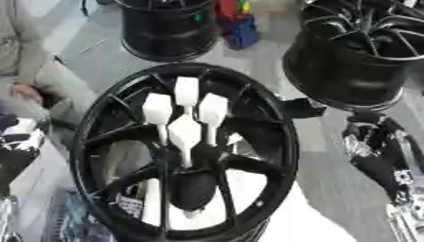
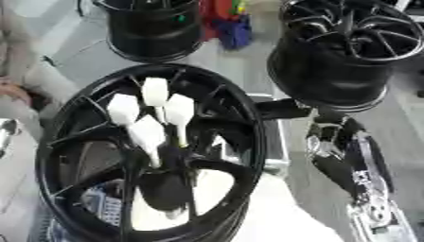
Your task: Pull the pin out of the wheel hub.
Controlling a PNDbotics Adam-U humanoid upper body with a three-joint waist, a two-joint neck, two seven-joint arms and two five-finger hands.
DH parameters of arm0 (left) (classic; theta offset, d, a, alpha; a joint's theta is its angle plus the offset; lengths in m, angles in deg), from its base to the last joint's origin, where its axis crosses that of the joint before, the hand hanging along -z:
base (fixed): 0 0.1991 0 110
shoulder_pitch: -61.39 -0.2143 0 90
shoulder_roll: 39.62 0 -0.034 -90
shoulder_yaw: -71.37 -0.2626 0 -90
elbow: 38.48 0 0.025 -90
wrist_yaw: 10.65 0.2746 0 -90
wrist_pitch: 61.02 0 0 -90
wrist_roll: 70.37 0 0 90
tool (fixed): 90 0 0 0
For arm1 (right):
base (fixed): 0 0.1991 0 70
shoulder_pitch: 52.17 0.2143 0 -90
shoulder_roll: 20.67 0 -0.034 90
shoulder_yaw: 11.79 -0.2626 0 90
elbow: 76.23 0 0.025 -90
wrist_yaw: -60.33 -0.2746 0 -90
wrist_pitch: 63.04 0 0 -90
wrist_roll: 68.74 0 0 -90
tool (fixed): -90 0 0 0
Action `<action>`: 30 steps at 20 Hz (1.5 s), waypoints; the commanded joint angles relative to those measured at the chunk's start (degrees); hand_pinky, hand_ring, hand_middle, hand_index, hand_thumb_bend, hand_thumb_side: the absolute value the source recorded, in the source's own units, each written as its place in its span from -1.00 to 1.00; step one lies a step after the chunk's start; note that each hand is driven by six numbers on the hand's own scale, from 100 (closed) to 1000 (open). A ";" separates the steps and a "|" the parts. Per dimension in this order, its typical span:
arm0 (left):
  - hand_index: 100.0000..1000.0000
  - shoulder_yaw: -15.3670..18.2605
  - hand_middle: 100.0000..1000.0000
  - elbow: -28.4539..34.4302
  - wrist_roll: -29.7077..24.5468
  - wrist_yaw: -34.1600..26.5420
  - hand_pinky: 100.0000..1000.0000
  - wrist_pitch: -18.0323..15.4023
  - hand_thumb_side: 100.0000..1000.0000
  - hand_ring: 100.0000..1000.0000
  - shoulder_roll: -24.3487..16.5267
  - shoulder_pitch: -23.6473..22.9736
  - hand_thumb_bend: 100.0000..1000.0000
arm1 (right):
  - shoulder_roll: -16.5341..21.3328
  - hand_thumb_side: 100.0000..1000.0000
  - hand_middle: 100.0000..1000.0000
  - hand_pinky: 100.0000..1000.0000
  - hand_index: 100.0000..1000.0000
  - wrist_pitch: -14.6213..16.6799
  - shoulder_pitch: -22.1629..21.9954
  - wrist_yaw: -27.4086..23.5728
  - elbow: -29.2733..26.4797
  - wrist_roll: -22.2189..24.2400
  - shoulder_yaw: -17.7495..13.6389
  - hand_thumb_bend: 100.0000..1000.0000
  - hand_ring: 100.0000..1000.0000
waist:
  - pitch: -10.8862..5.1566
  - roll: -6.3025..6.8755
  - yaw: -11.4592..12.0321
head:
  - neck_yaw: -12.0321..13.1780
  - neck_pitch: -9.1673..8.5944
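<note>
just now resting by the right edge of the wheel hub (image 1: 278, 142): right hand (image 2: 281, 109), a dark shape at the end of a black and silver arm that comes up from the lower right corner. cannot tell whether open or curled, nor whether touching the rim or only just beside it. well apart from the pins as yet.

four white pins (image 1: 184, 132) standing bunched at the middle of the hub, cube-shaped pale heads up, thin stems going down among the black spokes. probably the step in hand: reach in and take one pin.

to do it well — come over the rim and down from above, not through the spokes. choose the nearest outer pin, on the right of the bunch, so as not to knock the others. pinch the cube-shaped head, then draw straight along the stem; likely to jam if pulled aslant.

possibly the left hand (image 1: 16, 139) at the left edge, black and pale, too unclear to say more.

under the hub a white sheet above a grey floor (image 1: 327, 175). farther back two more black wheels — one (image 1: 170, 28) upper middle, one (image 1: 356, 56) upper right — with a red and blue thing (image 1: 236, 23) between them.
</note>
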 commanded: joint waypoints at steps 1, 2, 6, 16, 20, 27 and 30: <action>0.43 -0.10 0.31 1.03 -0.08 0.07 0.06 -0.16 -0.69 0.04 -0.72 0.66 0.01 | 0.60 -0.90 0.23 0.22 0.45 0.15 0.44 0.21 -1.01 0.01 -0.47 -1.00 0.10 | -0.60 0.18 -0.06 | -0.01 0.20; 0.43 -0.11 0.31 1.06 -0.08 0.08 0.06 -0.17 -0.69 0.04 -0.77 0.66 0.01 | 0.60 -0.90 0.23 0.22 0.45 0.15 0.45 0.21 -1.02 0.02 -0.47 -1.00 0.10 | -0.60 0.18 -0.07 | -0.03 0.20; 0.43 -0.13 0.31 1.23 -0.08 0.07 0.06 -0.17 -0.69 0.04 -0.98 0.71 0.01 | 0.58 -0.90 0.23 0.22 0.45 0.16 0.44 0.20 -0.98 0.02 -0.49 -1.00 0.10 | -0.58 0.22 -0.07 | -0.04 0.29; 0.45 -1.61 0.32 3.60 -0.81 -0.38 0.07 -0.42 -0.56 0.04 -11.79 3.55 0.07 | 0.93 -0.90 0.23 0.22 0.45 0.16 0.38 0.37 -0.73 0.09 -0.46 -1.00 0.10 | -0.78 0.83 -0.54 | -0.05 0.30; 0.48 -4.53 0.34 5.47 -3.29 -0.25 0.10 -0.99 -0.46 0.06 -22.75 6.41 0.08 | 1.17 -0.90 0.23 0.23 0.45 0.18 0.38 0.40 -0.61 0.25 -0.30 -1.00 0.10 | -0.89 1.26 -1.16 | 0.17 0.30; 0.56 -14.30 0.38 7.70 -16.50 -1.36 0.22 -4.62 -0.29 0.11 -40.50 13.29 0.00 | 1.80 -0.90 0.23 0.23 0.45 0.22 0.48 0.40 -0.40 0.75 0.20 -1.00 0.10 | -1.11 2.13 -2.43 | 0.83 0.19; 0.60 -18.17 0.41 7.45 -23.92 -1.26 0.28 -6.41 -0.34 0.15 -44.75 16.16 -0.10 | 2.06 -0.90 0.23 0.23 0.45 0.24 0.49 0.40 -0.33 0.97 0.37 -1.00 0.10 | -1.25 2.45 -2.78 | 0.97 0.23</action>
